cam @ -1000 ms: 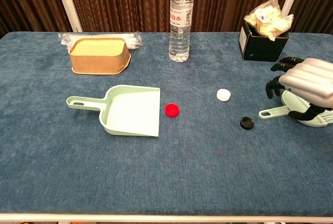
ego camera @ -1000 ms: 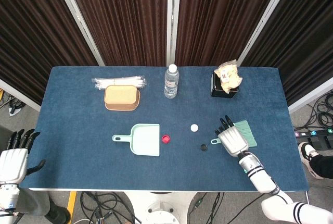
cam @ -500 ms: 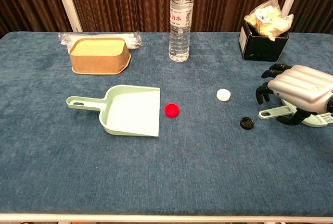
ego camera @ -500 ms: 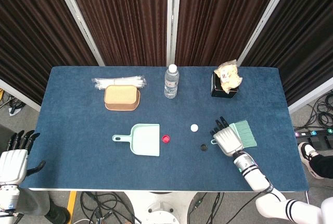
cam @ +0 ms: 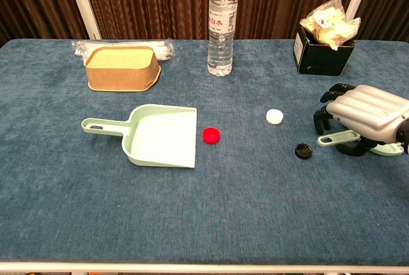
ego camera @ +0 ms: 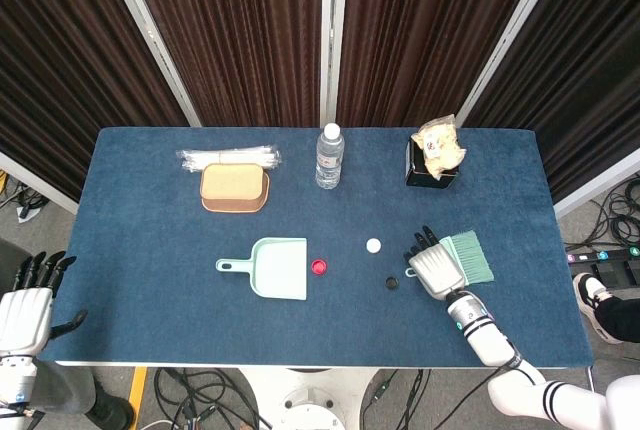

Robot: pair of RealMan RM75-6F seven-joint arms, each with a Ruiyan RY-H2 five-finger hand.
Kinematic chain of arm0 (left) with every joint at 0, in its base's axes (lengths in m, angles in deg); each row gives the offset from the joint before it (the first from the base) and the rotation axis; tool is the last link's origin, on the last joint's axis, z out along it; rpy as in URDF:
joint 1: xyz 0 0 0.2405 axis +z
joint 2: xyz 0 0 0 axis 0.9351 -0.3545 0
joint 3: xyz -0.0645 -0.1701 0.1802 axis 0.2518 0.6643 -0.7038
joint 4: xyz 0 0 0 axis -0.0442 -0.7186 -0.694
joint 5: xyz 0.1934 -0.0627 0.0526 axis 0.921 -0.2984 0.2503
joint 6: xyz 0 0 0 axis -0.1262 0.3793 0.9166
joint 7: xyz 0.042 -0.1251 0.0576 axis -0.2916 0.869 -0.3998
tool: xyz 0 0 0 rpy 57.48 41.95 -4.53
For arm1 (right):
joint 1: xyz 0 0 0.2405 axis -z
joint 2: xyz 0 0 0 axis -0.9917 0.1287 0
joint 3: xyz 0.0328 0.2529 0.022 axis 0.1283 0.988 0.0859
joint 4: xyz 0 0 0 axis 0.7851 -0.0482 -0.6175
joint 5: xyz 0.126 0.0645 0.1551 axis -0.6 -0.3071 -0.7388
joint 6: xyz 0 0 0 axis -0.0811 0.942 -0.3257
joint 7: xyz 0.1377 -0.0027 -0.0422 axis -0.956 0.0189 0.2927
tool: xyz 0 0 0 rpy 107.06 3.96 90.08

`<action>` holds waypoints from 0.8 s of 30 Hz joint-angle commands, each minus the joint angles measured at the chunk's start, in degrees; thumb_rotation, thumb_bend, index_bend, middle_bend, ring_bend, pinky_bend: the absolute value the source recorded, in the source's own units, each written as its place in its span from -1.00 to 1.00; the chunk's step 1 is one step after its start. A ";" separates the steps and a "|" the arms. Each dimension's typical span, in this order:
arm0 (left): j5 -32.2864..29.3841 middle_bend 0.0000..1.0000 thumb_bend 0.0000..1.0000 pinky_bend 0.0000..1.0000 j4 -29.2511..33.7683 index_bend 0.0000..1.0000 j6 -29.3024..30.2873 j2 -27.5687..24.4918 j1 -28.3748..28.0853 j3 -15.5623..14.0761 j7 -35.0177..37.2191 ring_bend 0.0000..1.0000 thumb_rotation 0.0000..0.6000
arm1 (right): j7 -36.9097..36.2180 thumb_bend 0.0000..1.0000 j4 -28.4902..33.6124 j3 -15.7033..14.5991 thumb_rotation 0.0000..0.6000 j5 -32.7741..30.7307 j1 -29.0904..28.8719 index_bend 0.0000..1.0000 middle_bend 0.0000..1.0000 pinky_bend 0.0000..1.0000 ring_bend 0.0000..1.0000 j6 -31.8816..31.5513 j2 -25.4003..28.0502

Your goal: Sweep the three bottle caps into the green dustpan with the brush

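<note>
- Green plastic is what we are after first: the brush (cam: 358, 138) lies on the table at our right, directly under our right hand (cam: 365, 112), its handle pointing left toward the caps and its bristle head (ego camera: 470, 255) away to the right.
- Our right hand arches over the brush with fingers curled down around the handle; we cannot tell whether they have closed on it.
- Our left hand (ego camera: 28, 300) hangs off the table's left edge, fingers apart and holding nothing, so the right is clearly the nearer one.
- We count three caps, all lying left of the brush: a black cap (cam: 303, 151) just beside the handle tip, a white cap (cam: 274, 116) further on, and a red cap (cam: 211, 135) just beside the mouth of the green dustpan (cam: 160, 135).
- One dustpan, one brush; the sweep has to run leftward.
</note>
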 commanded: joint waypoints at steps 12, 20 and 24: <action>0.20 -0.78 -0.62 -1.00 -0.41 -0.70 -0.29 0.21 -0.25 0.06 0.16 -0.97 1.00 | -0.13 -0.49 -0.03 -0.30 1.00 -0.30 0.19 0.02 0.00 -0.72 -0.56 -1.11 -0.13; 0.89 -0.78 -0.62 -1.00 -0.34 -0.70 -1.06 -0.31 -1.19 0.24 0.07 -0.97 1.00 | -0.12 -0.41 1.52 0.08 1.00 -0.10 0.08 0.17 0.09 -0.70 -0.48 -2.23 1.45; 2.09 -0.78 -0.62 -1.00 0.32 -0.70 -1.88 -1.48 -2.87 1.04 0.99 -0.97 1.00 | -1.21 -0.38 4.85 1.17 1.00 0.09 -0.11 0.20 0.11 -0.69 -0.47 -3.51 4.57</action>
